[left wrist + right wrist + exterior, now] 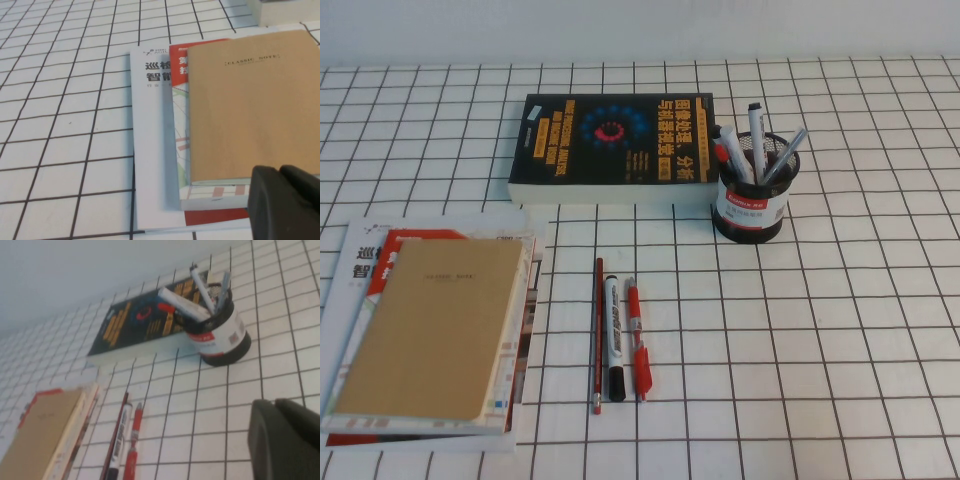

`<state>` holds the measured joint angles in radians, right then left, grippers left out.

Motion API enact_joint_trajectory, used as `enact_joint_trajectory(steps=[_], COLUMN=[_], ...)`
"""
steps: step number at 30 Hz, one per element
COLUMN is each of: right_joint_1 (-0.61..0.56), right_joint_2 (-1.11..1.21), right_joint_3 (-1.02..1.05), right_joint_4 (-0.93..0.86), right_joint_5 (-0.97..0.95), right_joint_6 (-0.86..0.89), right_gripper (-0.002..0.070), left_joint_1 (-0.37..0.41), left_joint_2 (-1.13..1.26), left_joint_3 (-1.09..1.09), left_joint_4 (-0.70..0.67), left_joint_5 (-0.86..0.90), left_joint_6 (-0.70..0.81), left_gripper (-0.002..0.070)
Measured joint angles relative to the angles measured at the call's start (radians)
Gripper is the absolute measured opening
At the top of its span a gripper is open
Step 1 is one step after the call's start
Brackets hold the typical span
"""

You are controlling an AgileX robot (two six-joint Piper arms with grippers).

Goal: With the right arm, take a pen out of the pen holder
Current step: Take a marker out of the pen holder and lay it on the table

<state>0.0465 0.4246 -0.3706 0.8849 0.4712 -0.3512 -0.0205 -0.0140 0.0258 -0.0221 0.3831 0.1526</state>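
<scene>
A black mesh pen holder [755, 200] with a white label stands right of centre on the gridded table, holding several pens and markers [757, 140]. The right wrist view shows the same pen holder [223, 337] ahead of my right gripper [274, 402], which hangs shut and empty well short of it, above the table. My left gripper [279, 171] is shut with nothing in it, over the near edge of a tan notebook [250, 105]. Neither gripper appears in the high view.
A thick black book [612, 148] lies left of the holder. A red pencil [597, 335], a black-and-white marker [613, 338] and a red pen [638, 340] lie side by side mid-table. The tan notebook [435, 325] tops a stack of booklets at the left.
</scene>
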Motion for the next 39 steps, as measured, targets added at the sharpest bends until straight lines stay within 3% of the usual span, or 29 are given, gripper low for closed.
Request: enact_joint_trajectory(steps=[6,12,17,23,26,33,39], right_joint_1=[0.000,0.013,0.135,0.347,0.436,0.560,0.579], right_joint_2=[0.278,0.493,0.644,0.790,0.850,1.002,1.178], right_joint_3=[-0.162,-0.263,-0.350,-0.416,-0.424,-0.424,-0.424], right_joint_4=[-0.077,-0.143,-0.196,-0.248,-0.292,-0.507,-0.610], right_joint_5=[0.123,0.111,0.024,-0.209,-0.359,-0.750,-1.045], right_joint_6=[-0.047,-0.088,-0.090,-0.090,-0.090,-0.091,-0.039], right_gripper=[-0.0016,-0.0016,-0.0016,-0.0008,0.0051,0.0290,0.0327], left_joint_1=[0.000,0.000,0.000,0.000,0.000,0.000,0.000], left_joint_2=[0.000,0.000,0.000,0.000,0.000,0.000,0.000], left_joint_3=[0.000,0.000,0.000,0.000,0.000,0.000,0.000], left_joint_4=[0.000,0.000,0.000,0.000,0.000,0.000,0.000], left_joint_5=[0.000,0.000,0.000,0.000,0.000,0.000,0.000], left_joint_6=[0.000,0.000,0.000,0.000,0.000,0.000,0.000], left_gripper=[-0.0004,-0.0004,-0.0004,-0.0004,-0.0004,-0.0004,-0.0004])
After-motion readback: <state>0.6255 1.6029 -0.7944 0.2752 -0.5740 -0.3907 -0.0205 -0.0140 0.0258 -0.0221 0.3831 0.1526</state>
